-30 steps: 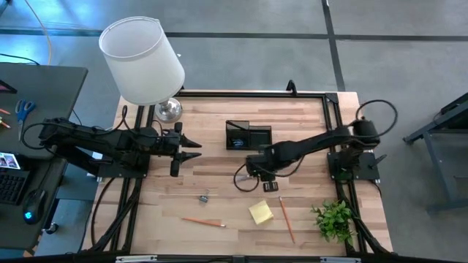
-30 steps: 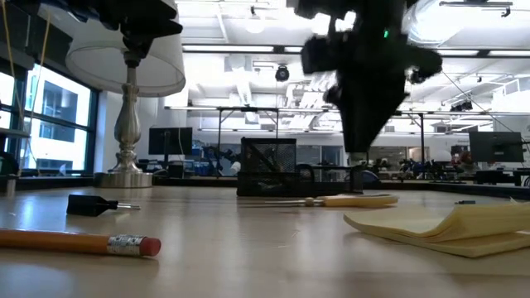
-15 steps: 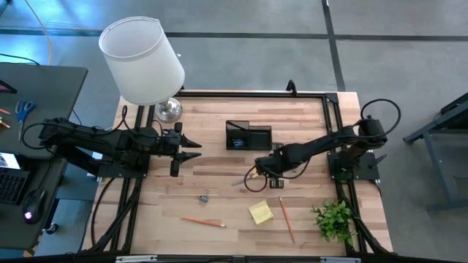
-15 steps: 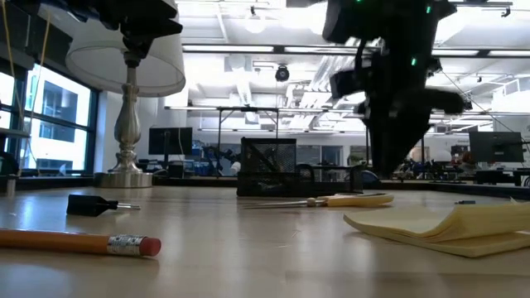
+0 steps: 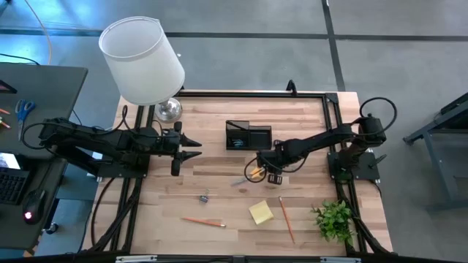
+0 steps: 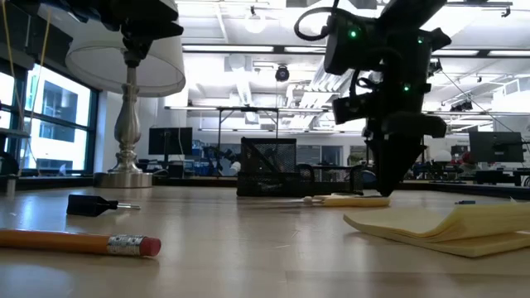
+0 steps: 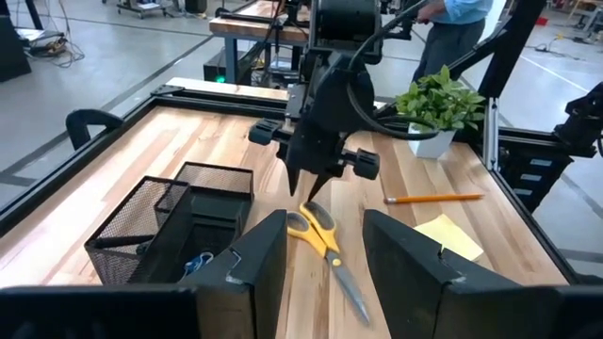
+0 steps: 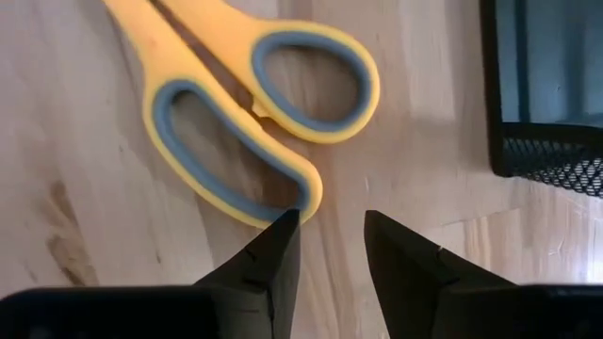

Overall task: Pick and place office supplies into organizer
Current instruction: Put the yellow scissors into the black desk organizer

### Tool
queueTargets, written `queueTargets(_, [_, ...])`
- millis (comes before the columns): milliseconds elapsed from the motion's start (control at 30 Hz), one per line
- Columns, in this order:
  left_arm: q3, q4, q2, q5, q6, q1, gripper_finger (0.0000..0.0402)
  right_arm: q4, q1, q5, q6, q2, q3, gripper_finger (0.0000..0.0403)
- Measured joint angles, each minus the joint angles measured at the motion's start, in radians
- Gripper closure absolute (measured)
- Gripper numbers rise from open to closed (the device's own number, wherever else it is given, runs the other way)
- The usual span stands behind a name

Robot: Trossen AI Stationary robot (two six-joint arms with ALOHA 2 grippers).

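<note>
The yellow-handled scissors (image 5: 251, 175) lie flat on the wood just near of the black mesh organizer (image 5: 248, 136), which holds something small and blue (image 7: 198, 262). My right gripper (image 5: 272, 172) points down over the scissors' handles (image 8: 273, 104), open, with its tips (image 6: 389, 189) close to the table. My left gripper (image 5: 191, 146) waits open, level, left of the organizer. The yellow sticky-note pad (image 5: 260, 212), two orange pencils (image 5: 285, 218) (image 5: 203, 220) and a black binder clip (image 5: 203, 196) lie on the near half of the table. My right gripper comes from above, pointing down. One fingertip (image 8: 281, 231) stands against the outer end of the scissors' longer handle loop (image 8: 303, 193); the other fingertip is over bare wood. The scissors lie flat on the table.
A white-shaded lamp (image 5: 142, 62) stands at the far left corner and a small green plant (image 5: 335, 219) at the near right corner. Black frame rails run along the table's edges. Bare wood lies between the scissors and the sticky pad.
My right gripper has moved toward the table's right edge, from over the scissors' handles to their outer end, and come down to the table. In the low view the scissors show shorter than before, so they have turned a little on the wood.
</note>
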State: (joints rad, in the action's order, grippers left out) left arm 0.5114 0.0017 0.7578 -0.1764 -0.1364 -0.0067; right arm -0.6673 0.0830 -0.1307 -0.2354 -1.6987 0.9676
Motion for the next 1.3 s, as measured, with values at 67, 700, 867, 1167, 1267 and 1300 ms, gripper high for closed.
queueTargets(67, [0.000, -0.001, 0.000, 0.000, 0.000, 0.000, 0.0270, -0.009, 0.000, 0.000, 0.008, 0.006, 0.014, 0.0286])
queueTargets(700, [0.000, -0.005, 0.000, 0.000, 0.000, 0.000, 0.0270, 0.106, 0.006, 0.027, 0.054, 0.025, -0.031, 0.0286])
queueTargets(867, [0.000, -0.005, 0.000, 0.000, 0.000, 0.000, 0.0270, 0.154, 0.011, 0.051, 0.069, 0.025, -0.072, 0.0286])
queueTargets(1167, [0.000, -0.004, 0.000, 0.000, 0.000, 0.000, 0.0270, 0.194, 0.011, 0.054, 0.084, 0.029, -0.126, 0.0286])
queueTargets(1267, [0.000, -0.004, 0.000, 0.000, 0.000, 0.000, 0.0270, 0.191, 0.011, 0.057, 0.113, 0.029, -0.128, 0.0286])
queueTargets(1300, [0.000, -0.004, 0.000, 0.000, 0.000, 0.000, 0.0270, 0.189, 0.011, 0.057, 0.124, 0.029, -0.128, 0.0288])
